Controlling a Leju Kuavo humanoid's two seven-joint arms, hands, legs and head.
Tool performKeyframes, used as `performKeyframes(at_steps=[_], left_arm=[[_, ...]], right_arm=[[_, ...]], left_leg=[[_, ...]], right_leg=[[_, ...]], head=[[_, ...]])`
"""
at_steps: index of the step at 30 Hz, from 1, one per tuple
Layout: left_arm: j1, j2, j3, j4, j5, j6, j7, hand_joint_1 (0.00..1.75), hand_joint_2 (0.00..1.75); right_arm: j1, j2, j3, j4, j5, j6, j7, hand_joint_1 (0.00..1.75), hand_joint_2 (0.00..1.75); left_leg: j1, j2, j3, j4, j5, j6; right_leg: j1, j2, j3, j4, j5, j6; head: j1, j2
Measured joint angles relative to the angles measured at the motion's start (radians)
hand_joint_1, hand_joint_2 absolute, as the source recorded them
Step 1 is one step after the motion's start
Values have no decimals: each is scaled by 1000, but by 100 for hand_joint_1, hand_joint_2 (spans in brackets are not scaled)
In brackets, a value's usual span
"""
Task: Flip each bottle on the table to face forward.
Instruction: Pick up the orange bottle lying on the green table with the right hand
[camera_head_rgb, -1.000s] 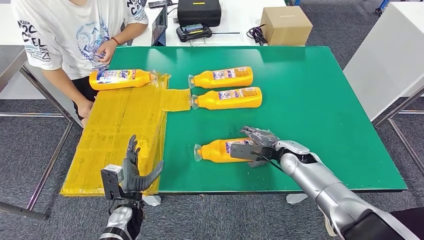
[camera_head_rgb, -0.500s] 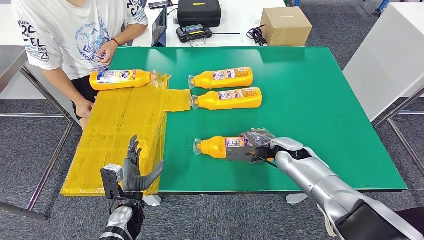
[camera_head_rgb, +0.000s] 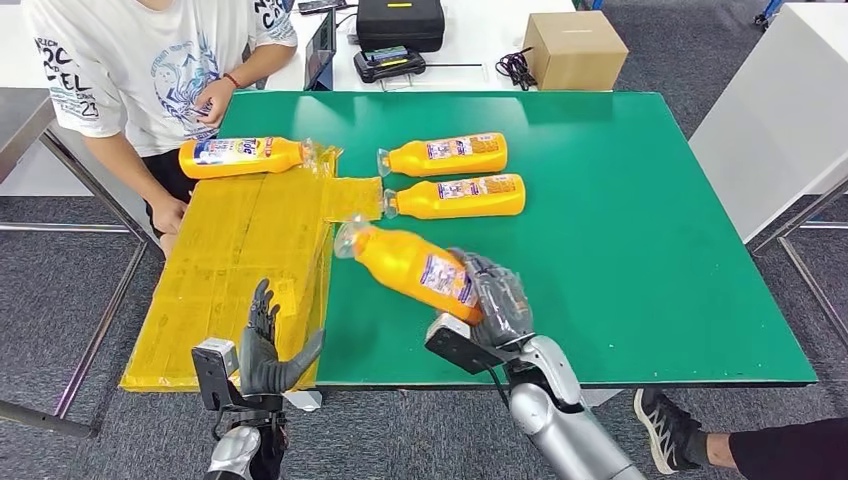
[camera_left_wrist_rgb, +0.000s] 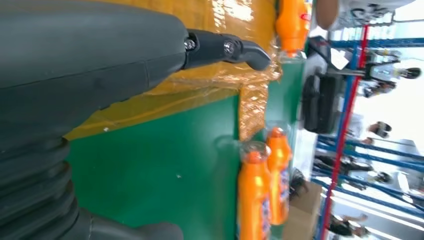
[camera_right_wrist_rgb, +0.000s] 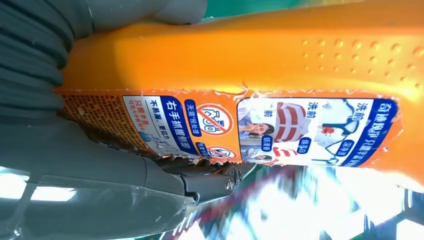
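Note:
My right hand (camera_head_rgb: 495, 305) grips an orange bottle (camera_head_rgb: 405, 263) by its base end and holds it tilted above the green table (camera_head_rgb: 640, 230), cap up and to the left. Up close in the right wrist view, the bottle (camera_right_wrist_rgb: 280, 75) shows a label of small print and pictures. Two more orange bottles (camera_head_rgb: 445, 155) (camera_head_rgb: 455, 197) lie side by side on the green top, caps to the left; they also appear in the left wrist view (camera_left_wrist_rgb: 255, 195). A fourth bottle (camera_head_rgb: 240, 157) lies on the yellow sheet (camera_head_rgb: 235, 270). My left hand (camera_head_rgb: 262, 350) hangs open above the yellow sheet near the table's front edge, holding nothing.
A person in a white T-shirt (camera_head_rgb: 150, 70) stands at the table's far left corner, one hand by the yellow sheet. Behind the table are a cardboard box (camera_head_rgb: 575, 48) and a black case (camera_head_rgb: 398, 22). A white table (camera_head_rgb: 780, 110) stands to the right.
My right hand has lifted the near bottle off the table and swung it up and left, now tilted in the air. My right arm has drawn back toward me. The left hand barely moved.

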Motion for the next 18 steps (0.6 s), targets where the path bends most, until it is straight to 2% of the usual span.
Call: performKeyframes(at_steps=[4,7,11,18], left_arm=[[13,-3,-8,-36,21,-18,20,0,175],[19,-3,-24,-57,48,-42,41,0,175],[25,-3,-39,-77,66,-54,55,0,175],[27,-3,-53,-92,78,-66,62,0,175]], right_arm=[[86,56,-121,-128,-22,-84,-80,175,175],[138,92,-182,-197,-65,-108,-133,175,175],[179,118,-235,-248,-84,-108,-147,175,175],[204,135,-268,-285,-88,-106,-152,175,175]], left_leg=[[-1,1,0,0,0,0],[-3,1,0,0,0,0],[-3,1,0,0,0,0],[-3,1,0,0,0,0]], right_leg=[[-1,0,0,0,0,0],[-2,0,0,0,0,0],[-2,0,0,0,0,0],[-2,0,0,0,0,0]], head=[[1,0],[0,0],[0,0],[0,0]])
